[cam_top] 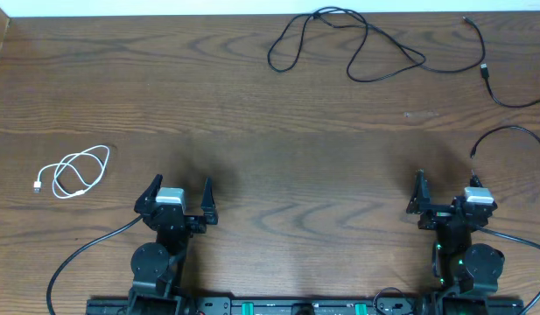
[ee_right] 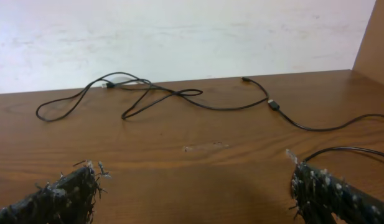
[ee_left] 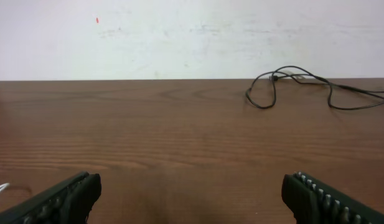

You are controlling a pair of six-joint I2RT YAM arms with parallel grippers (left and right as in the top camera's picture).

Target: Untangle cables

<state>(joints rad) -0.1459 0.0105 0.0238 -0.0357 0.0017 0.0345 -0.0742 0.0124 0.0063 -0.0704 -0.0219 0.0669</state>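
Coils of the white cable (cam_top: 73, 172) lie on the table (cam_top: 278, 131), left of the left gripper (cam_top: 180, 185), whose jaws gape, holding nothing. Far beyond and right of that gripper sprawl the black cables (cam_top: 318, 15). Well right of it, the right gripper (cam_top: 446, 188) is likewise spread and empty.

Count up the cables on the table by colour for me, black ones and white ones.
White cable: 1
Black cables: 2 at least, the looped one and one running off the right edge; the arc below may be its other end.
Total: 3 at least.
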